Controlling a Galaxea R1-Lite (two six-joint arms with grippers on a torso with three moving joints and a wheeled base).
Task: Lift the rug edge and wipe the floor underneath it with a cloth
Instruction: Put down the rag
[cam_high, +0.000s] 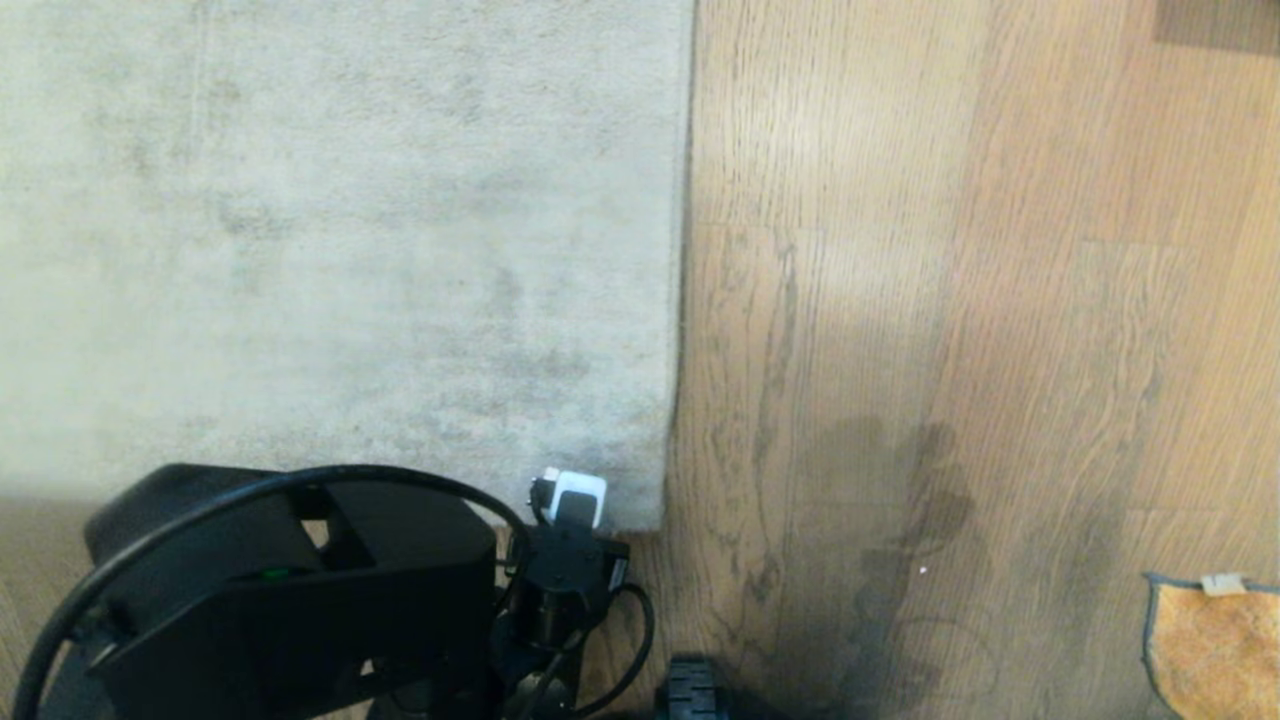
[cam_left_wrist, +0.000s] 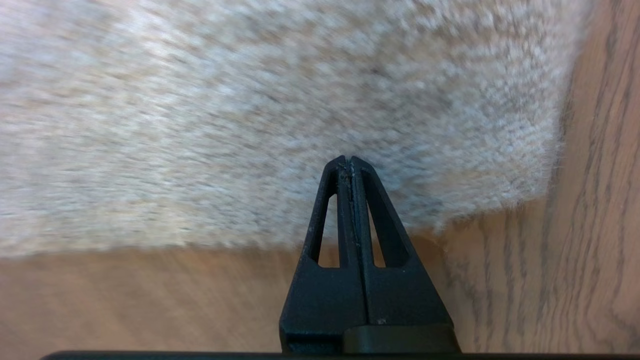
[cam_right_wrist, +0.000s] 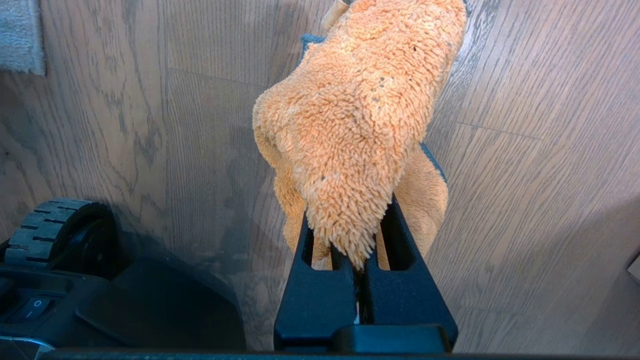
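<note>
The pale grey rug fills the upper left of the head view; its right rug edge and near corner lie flat on the wood floor. My left gripper is shut and empty, its tips just over the pile by the near rug edge, a little in from the corner. Its wrist shows at that border. My right gripper is shut on the orange fuzzy cloth, which drapes over the fingers. The cloth shows at the lower right of the head view.
My left arm and its cable cover the lower left. A base wheel sits near the rug corner, also seen as a wheel beside the base housing. A dark patch marks the planks.
</note>
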